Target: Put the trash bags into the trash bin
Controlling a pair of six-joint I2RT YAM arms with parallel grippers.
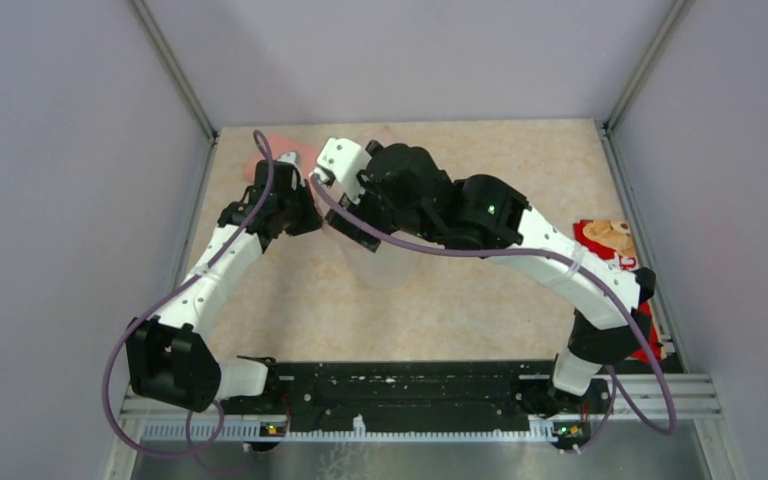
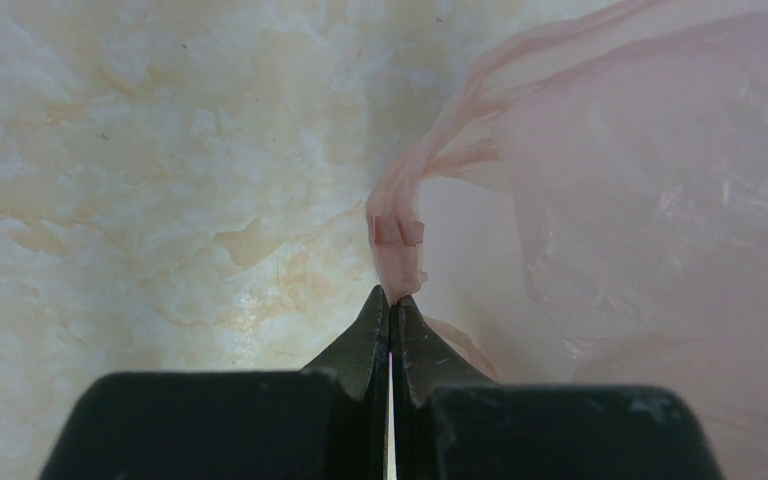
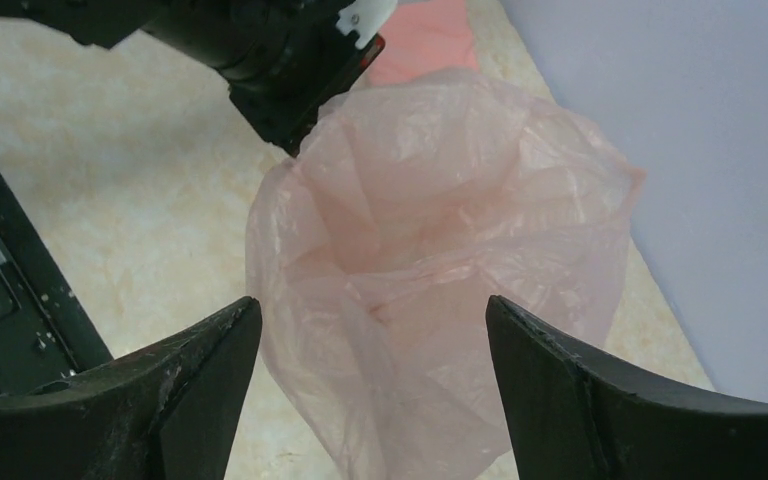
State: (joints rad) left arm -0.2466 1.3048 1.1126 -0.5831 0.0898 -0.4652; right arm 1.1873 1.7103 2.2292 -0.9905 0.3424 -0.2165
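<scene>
bag: trash bag (image 3: 440, 250) gapes open, draped at the trash bin (image 1: 385, 270) under my arms | left gripper (image 2: 392, 300): pressed together, pinching a twisted strand of the bag's edge | right gripper (image 3: 370, 305): spread wide above the mouth, holding nothing | progress: bag seems partly in; left to do: push it down, release

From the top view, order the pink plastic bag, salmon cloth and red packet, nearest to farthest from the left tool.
1. Pink plastic bag: pinched in the left tool.
2. Salmon cloth: just beyond, toward the far edge.
3. Red packet: far right edge.
</scene>
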